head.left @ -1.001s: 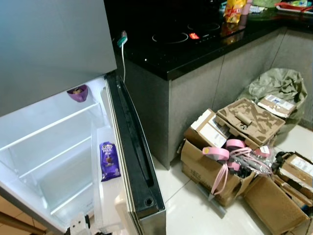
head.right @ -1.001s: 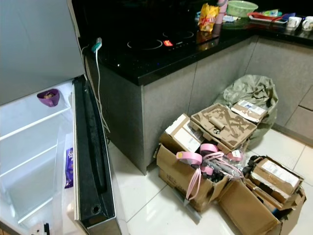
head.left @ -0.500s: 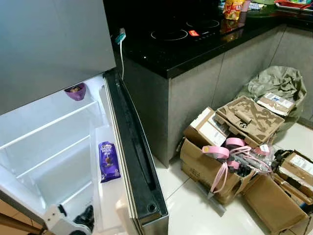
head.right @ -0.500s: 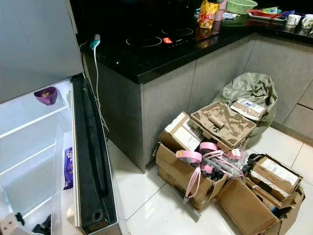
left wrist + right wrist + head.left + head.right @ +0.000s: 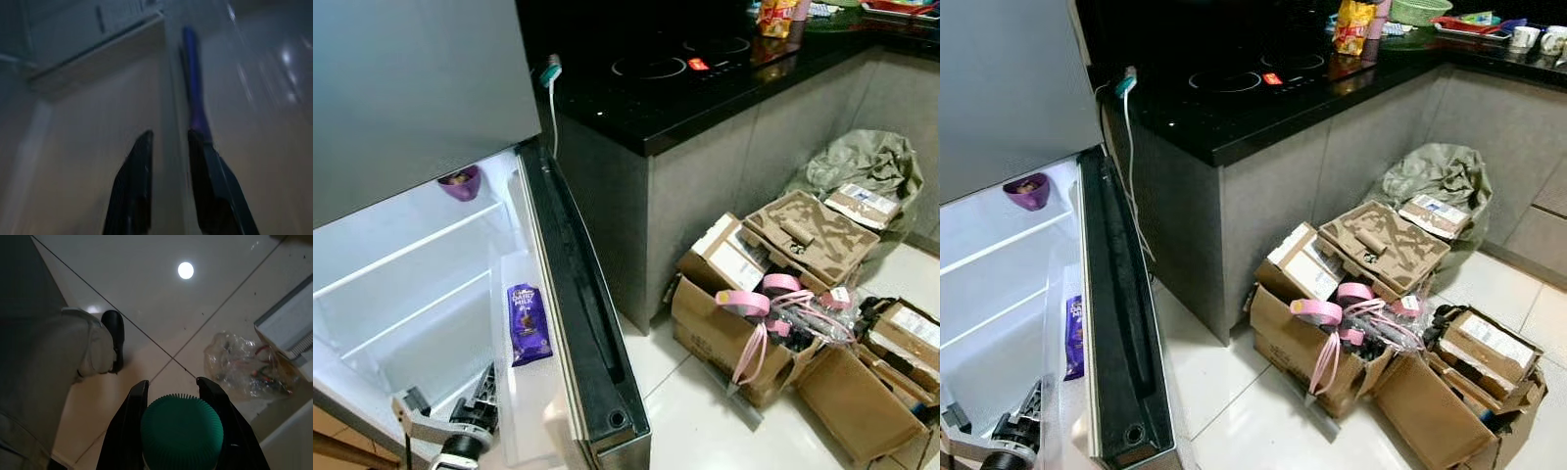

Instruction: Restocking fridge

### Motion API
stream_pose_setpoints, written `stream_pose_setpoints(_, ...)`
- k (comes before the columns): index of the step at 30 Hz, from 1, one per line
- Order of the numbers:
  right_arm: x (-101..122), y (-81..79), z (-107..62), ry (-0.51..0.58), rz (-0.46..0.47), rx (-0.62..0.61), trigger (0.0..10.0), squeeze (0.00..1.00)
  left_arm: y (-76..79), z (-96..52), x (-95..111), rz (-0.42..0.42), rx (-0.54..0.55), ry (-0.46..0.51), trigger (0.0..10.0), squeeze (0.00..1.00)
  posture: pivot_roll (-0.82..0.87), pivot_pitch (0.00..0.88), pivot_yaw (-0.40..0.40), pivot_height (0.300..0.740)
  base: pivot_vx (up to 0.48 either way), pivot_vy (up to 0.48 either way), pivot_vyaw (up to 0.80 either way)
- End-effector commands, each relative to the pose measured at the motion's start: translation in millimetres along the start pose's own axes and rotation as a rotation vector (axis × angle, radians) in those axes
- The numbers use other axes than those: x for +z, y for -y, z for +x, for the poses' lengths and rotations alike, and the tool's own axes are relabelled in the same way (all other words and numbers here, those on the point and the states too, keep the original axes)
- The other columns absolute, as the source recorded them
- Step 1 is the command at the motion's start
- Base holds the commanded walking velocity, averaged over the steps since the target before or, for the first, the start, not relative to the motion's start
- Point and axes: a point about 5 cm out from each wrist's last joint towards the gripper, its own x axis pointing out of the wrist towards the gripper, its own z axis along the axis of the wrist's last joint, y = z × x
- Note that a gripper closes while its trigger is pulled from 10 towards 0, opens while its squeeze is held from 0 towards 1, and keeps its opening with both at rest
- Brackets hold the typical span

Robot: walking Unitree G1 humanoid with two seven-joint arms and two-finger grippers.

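At the open fridge (image 5: 411, 284), low: left tool (image 5: 480, 397), parted, empty, beside the door bin. Right tool (image 5: 171, 396): clenched on a green-capped bottle (image 5: 182, 428), not yet shelved. Door bin: one purple chocolate bar (image 5: 529, 323). Upper shelf: purple bowl (image 5: 461, 182). Restocking barely begun.

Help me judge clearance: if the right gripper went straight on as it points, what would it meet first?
Probably the tiled floor; the right gripper, shut on a green-capped bottle, points down at it.
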Motion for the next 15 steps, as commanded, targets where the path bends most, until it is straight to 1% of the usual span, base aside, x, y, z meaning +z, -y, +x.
stream_pose_setpoints(1,-3.2,-1.0,-0.2,-0.016,0.003,0.002,10.0,0.0,2.9,0.9,-8.8,-0.027,-0.039,-0.026,10.0,0.0,-0.08,0.077,0.02,0.74,0.0,0.0,0.0)
stream_pose_setpoints(5,-2.6,-0.2,-0.2,-0.016,0.001,0.0,10.0,0.0,8.6,4.1,-16.2,-0.045,-0.105,-0.078,10.0,0.0,-0.07,0.076,0.017,0.74,0.0,0.0,0.0)
stream_pose_setpoints(7,-2.4,0.0,-0.2,-0.015,0.001,-0.001,10.0,0.0,9.6,4.7,-18.1,-0.047,-0.115,-0.09,10.0,0.0,-0.07,0.076,0.017,0.74,0.0,0.0,0.0)
stream_pose_setpoints(9,-2.6,0.3,-0.3,-0.016,0.002,-0.002,10.0,0.0,14.1,7.6,-30.3,-0.061,-0.151,-0.147,10.0,0.0,-0.07,0.076,0.017,0.74,0.0,0.0,0.0)
stream_pose_setpoints(10,-2.6,0.3,-0.3,-0.016,0.002,-0.002,10.0,0.0,14.1,7.6,-30.3,-0.061,-0.151,-0.147,10.0,0.0,-0.07,0.076,0.017,0.74,0.0,0.0,0.0)
stream_pose_setpoints(12,-2.9,0.4,-0.3,-0.017,0.002,-0.002,10.0,0.0,19.2,10.0,-43.7,-0.075,-0.19,-0.205,10.0,0.0,-0.07,0.076,0.017,0.74,0.0,0.0,0.0)
stream_pose_setpoints(13,-2.9,0.4,-0.3,-0.017,0.002,-0.002,10.0,0.0,19.2,10.0,-43.7,-0.075,-0.19,-0.205,10.0,0.0,-0.07,0.076,0.017,0.74,0.0,0.0,0.0)
stream_pose_setpoints(14,-3.2,0.3,-0.4,-0.018,0.003,-0.002,10.0,0.0,27.2,13.8,-59.7,-0.099,-0.245,-0.261,10.0,0.0,-0.07,0.076,0.017,0.74,0.0,0.0,0.0)
stream_pose_setpoints(15,-3.3,0.3,-0.4,-0.018,0.002,-0.002,10.0,0.0,29.8,15.0,-64.5,-0.106,-0.263,-0.277,10.0,0.0,-0.07,0.076,0.017,0.74,0.0,0.0,0.0)
